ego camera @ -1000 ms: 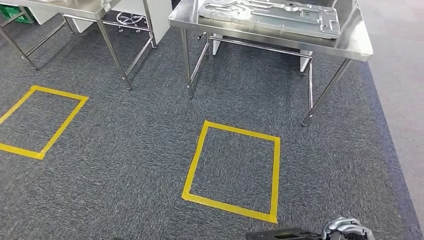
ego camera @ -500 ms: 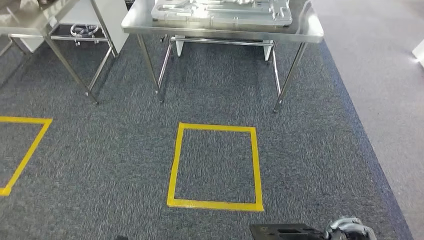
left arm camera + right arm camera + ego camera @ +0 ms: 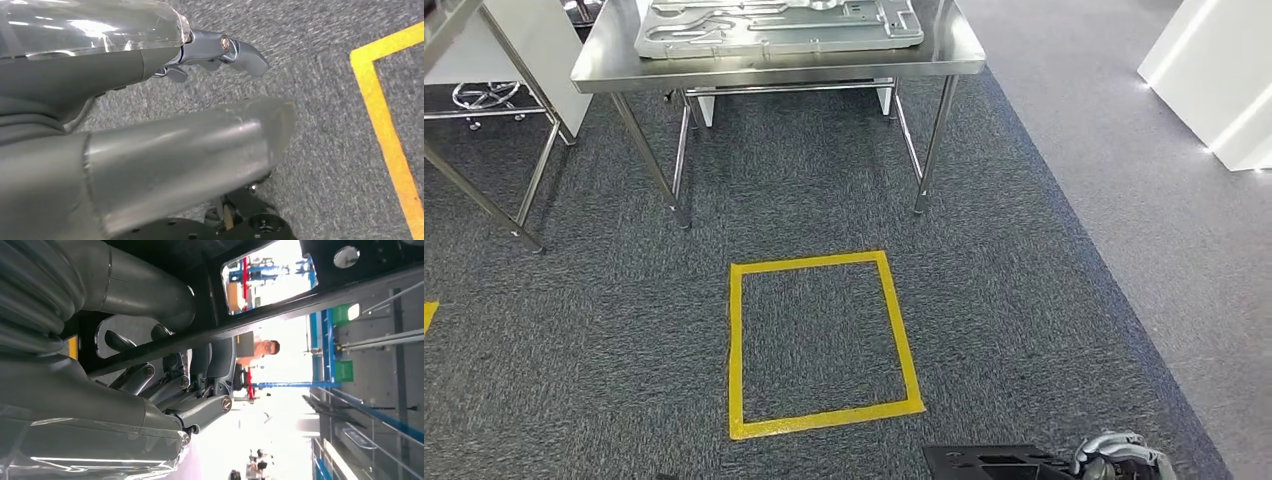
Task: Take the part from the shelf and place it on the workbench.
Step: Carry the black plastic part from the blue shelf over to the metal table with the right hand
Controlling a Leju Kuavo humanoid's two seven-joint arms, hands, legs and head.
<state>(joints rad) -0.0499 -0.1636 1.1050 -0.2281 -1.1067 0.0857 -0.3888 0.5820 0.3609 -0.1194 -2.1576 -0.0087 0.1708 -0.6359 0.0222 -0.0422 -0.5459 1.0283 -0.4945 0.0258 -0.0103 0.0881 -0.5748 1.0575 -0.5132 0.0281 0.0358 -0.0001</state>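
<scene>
Right hand (image 3: 1119,455) grips the black part (image 3: 989,463) low in the head view; left hand (image 3: 220,50) holds nothing, fingers loosely curved. Ahead stands the steel workbench (image 3: 604,60) bearing a grey metal panel (image 3: 774,25). No readable writing.

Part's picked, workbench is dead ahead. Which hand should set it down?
Right. The right hand already grips the black part; the left hand hangs over the carpet holding nothing. The workbench stands ahead, beyond the yellow floor square.
</scene>
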